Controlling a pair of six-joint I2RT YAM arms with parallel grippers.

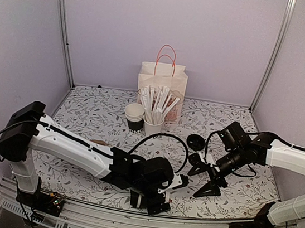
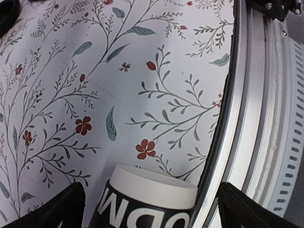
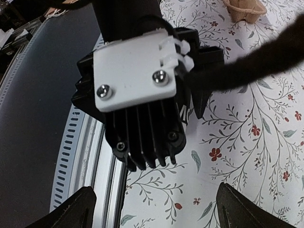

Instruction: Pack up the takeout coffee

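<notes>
The left gripper (image 2: 151,189) sat at the bottom centre of the top view, by the table's (image 1: 93,112) front rail (image 2: 259,118). Its jaws stood wide apart. The coffee cup (image 2: 148,205) was between the fingers (image 2: 52,211) at the bottom of the left wrist view, lidded, white base showing, with a gap on either side. Whether it lay flat or tilted could not be told. A black round item rested on the table right of centre, well apart from the cup. The right gripper (image 1: 204,180), also spread wide and holding nothing, hung just below the black round item. A stack of cups (image 1: 135,115), a cup of sticks (image 1: 153,126) and a paper bag (image 1: 162,81) stood at upper centre.
</notes>
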